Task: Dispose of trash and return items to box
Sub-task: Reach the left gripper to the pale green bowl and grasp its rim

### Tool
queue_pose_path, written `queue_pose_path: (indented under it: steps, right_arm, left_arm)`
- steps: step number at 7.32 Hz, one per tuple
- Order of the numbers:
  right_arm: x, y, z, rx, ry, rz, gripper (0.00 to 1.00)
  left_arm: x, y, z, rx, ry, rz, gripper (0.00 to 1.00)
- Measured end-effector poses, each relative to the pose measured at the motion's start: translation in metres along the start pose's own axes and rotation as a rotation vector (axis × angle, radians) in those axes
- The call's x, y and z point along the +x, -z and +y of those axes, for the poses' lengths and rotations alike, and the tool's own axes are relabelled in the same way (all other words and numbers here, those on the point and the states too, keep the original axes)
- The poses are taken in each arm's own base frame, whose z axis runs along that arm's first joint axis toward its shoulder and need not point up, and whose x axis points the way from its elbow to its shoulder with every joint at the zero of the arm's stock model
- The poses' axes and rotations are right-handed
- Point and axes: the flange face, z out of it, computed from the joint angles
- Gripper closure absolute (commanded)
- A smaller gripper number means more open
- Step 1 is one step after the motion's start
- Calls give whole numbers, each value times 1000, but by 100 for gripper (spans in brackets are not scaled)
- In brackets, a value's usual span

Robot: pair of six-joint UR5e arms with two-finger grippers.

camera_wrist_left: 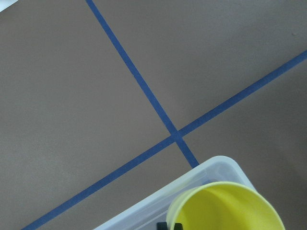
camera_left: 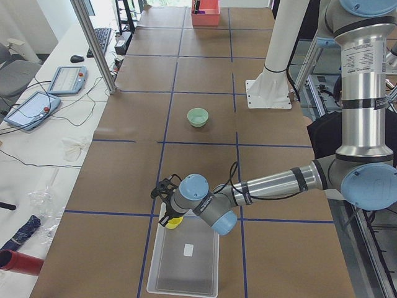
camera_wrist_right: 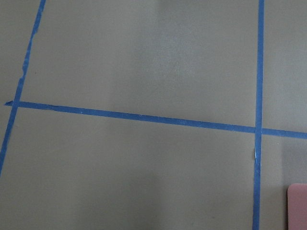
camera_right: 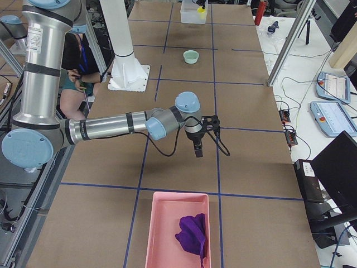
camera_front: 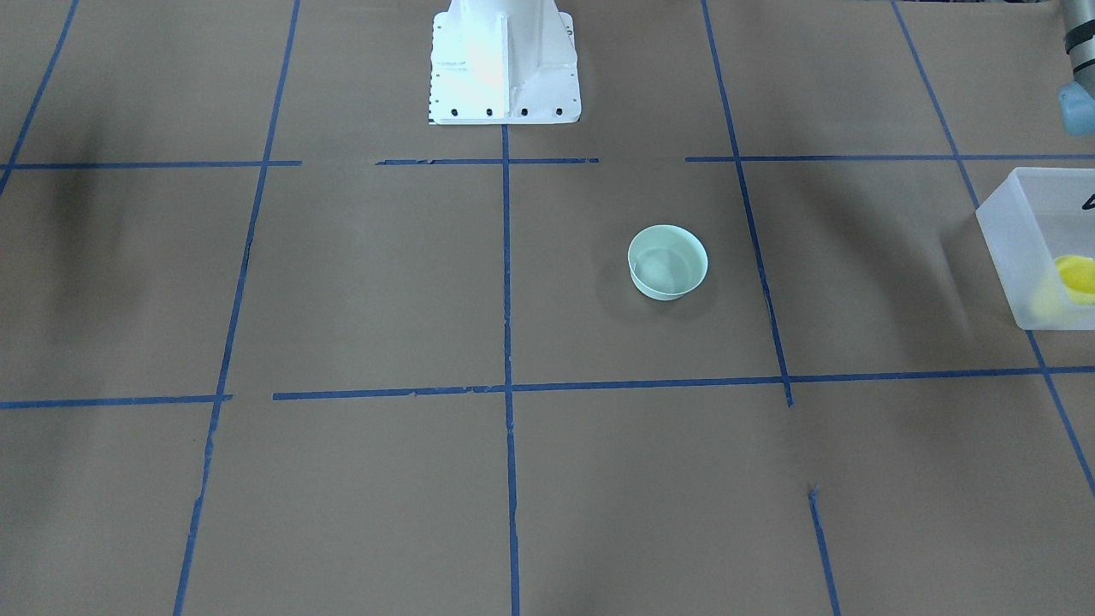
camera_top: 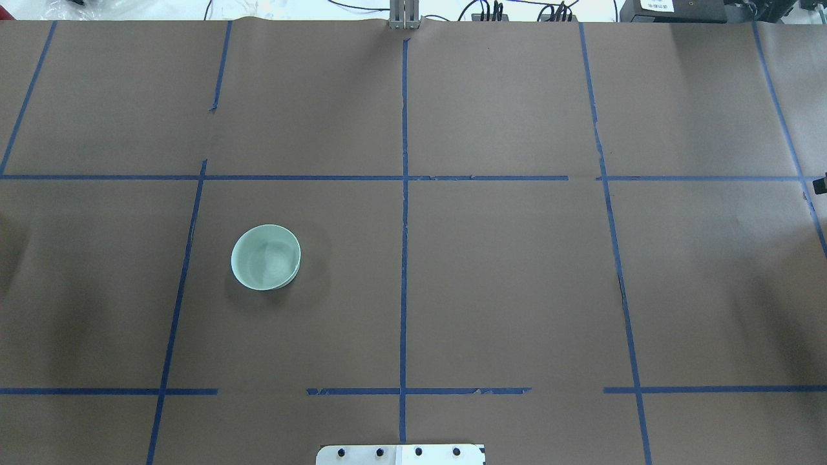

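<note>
Cup: the yellow cup point(camera_wrist_left: 225, 208) hangs tilted just inside the box point(camera_left: 205, 273), at the end of the box that faces the bowl. It does not look set down yet.
Left gripper: the left gripper point(camera_left: 167, 216) is over that same end of the box. A dark fingertip point(camera_wrist_left: 171, 225) shows at the cup's rim in the wrist view, so I judge it is pinching the cup's wall.
Box: apart from the cup, I see only a white label on the box.
Bowl: the mint bowl point(camera_top: 265, 257) stands upright on the table point(camera_top: 517, 290), well apart from the box, with no gripper near it.
Right gripper: the right gripper point(camera_right: 198, 149) hangs over bare table far from the box, beyond the bowl. Only the side view shows it, so I cannot tell whether its fingers are spread or pressed together.
Pink tray: the pink tray point(camera_right: 162, 240) sits at the table end opposite the box, with a purple cloth point(camera_right: 192, 233) lying in it.
Done: the cup has all but reached the box. If the cloth is the trash, that part looks finished.
Left to do: release the cup, then bring the bowl to the box.
</note>
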Motion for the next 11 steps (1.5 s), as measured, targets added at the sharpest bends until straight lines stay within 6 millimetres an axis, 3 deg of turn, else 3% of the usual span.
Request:
queue_pose_path:
  steps: [1,2,4,5,6,7,8,9,10,11]
  right_arm:
    - [0,0,0,0,1,0,0]
    - [0,0,0,1,2,0,0]
    - [0,0,0,1,1,-1,0]
    - [0,0,0,1,2,0,0]
    - [0,0,0,1,1,0,0]
    - [0,0,0,1,1,0,0]
    - [0,0,0,1,1,0,0]
    - [-1,1,0,3,5,-2,0]
    - [0,0,1,8,13,-6,0]
    - [1,0,2,13,19,-8,0]
  left_arm:
    - [3,5,-7,9,-16,3,0]
    - [11,15,-26,15,-21,14,0]
    - [41,59,-111,-10,29,30,0]
    - [67,78,-154,-6,103,42,0]
    - [109,78,-192,-3,191,66,0]
    - [165,60,-224,-10,273,88,0]
    - [225,39,-247,-20,358,112,15]
    - [290,20,-257,-36,459,134,32]
    - [352,3,-255,-55,566,148,39]
    - [399,-9,-250,-71,654,162,45]
